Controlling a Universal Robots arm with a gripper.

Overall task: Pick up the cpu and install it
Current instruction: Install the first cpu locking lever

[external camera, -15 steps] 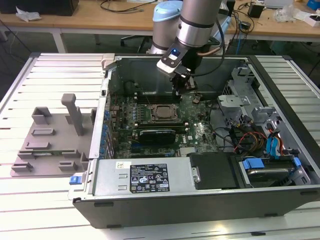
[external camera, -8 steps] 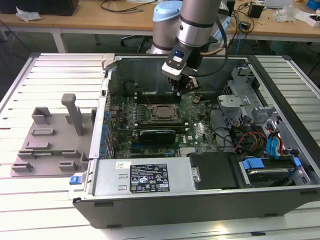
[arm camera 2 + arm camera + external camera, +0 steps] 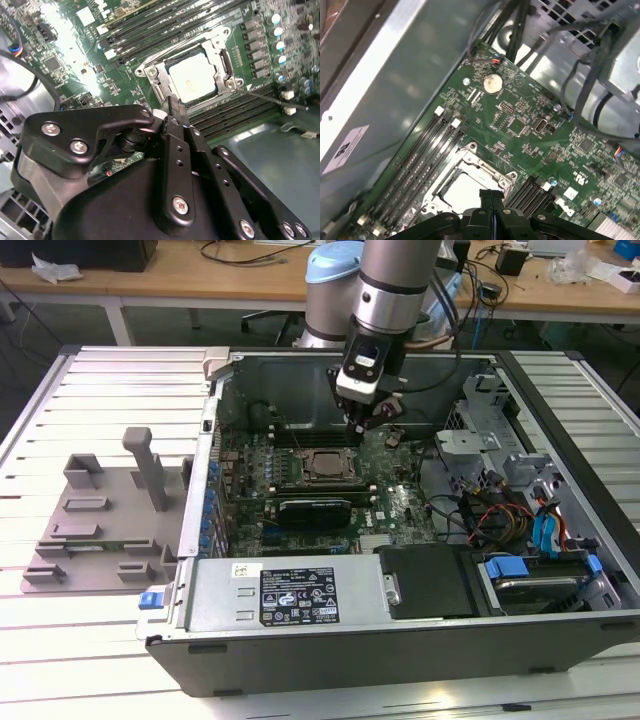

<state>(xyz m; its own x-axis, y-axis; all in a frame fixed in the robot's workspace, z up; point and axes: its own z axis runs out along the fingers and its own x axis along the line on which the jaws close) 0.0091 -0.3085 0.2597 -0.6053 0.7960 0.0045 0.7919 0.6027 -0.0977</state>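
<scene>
The cpu (image 3: 322, 466), a flat square chip with a pale metal top, lies in the motherboard socket inside the open computer case (image 3: 400, 640). Both wrist views show the cpu (image 3: 192, 77) (image 3: 465, 192) framed by the socket's metal bracket (image 3: 222, 47). My gripper (image 3: 366, 422) hangs above the board, a little to the exterior view's right of the socket and apart from the chip. Its two black fingers (image 3: 173, 107) are pressed together with nothing between them, and their tips point toward the socket's edge (image 3: 491, 194).
Memory slots (image 3: 235, 117) flank the socket on both sides. A coin cell (image 3: 492, 83) and loose cables (image 3: 480, 515) lie to the exterior view's right. A grey fixture tray (image 3: 100, 520) stands outside the case on the slatted table, at the exterior view's left.
</scene>
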